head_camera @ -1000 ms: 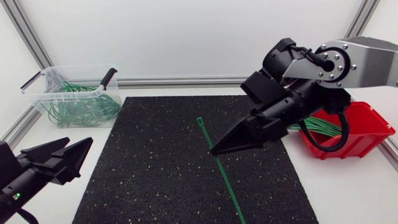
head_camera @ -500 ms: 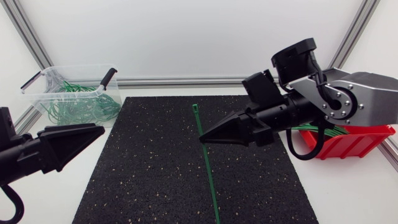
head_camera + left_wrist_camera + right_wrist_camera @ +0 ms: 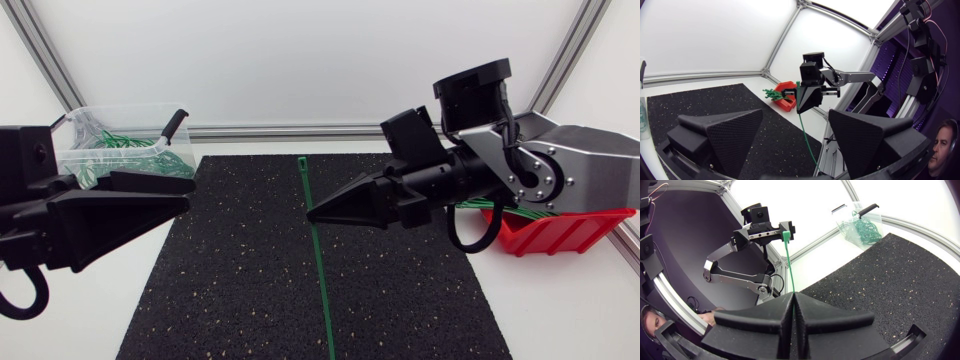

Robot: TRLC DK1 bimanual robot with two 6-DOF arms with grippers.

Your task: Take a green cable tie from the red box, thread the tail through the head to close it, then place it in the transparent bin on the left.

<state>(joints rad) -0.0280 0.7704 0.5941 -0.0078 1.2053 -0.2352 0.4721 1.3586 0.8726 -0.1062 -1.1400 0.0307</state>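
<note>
My right gripper (image 3: 312,214) hangs over the middle of the black mat (image 3: 230,290), shut on a straight green cable tie (image 3: 319,262). The tie's head points to the far side; its tail slants down toward the front edge. In the right wrist view the tie (image 3: 788,265) rises from between the closed fingertips (image 3: 792,298). My left gripper (image 3: 188,194) floats at the mat's left edge, open and empty, facing the right one. Seen from the left wrist, the tie (image 3: 807,136) hangs ahead of the wide-open fingers (image 3: 722,134). The transparent bin (image 3: 70,150) stands far left and the red box (image 3: 565,232) far right.
The bin (image 3: 860,226) holds a tangle of closed green ties and has black handle clips. More green ties (image 3: 771,93) stick out of the red box (image 3: 787,102). Aluminium frame rails run along the table's back and sides.
My right gripper has swung left and levelled out, carrying the tie toward the mat's centre. My left arm has risen and turned its open gripper to face the right one.
</note>
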